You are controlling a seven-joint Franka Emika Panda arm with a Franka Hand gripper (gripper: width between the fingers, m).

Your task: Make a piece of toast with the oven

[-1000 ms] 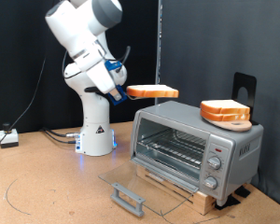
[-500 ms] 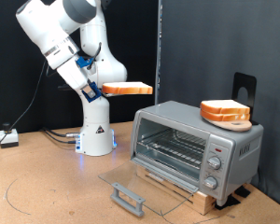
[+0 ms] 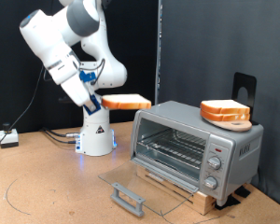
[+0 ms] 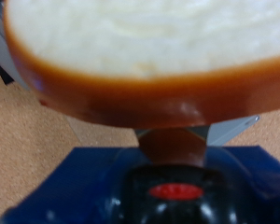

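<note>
Gripper (image 3: 95, 101) fingers are being kept clamped on toast (image 3: 125, 101), held flat for the open oven (image 3: 194, 142).

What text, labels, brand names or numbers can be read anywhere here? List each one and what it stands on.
No text can be read in either view.
Oven: faint marks around the two knobs on its side panel, too small and blurred to read.
Piece of toast, held in the gripper: no print.
Pile of slices on the oven: no print.
Robot base: a small dark mark, unreadable.
</note>
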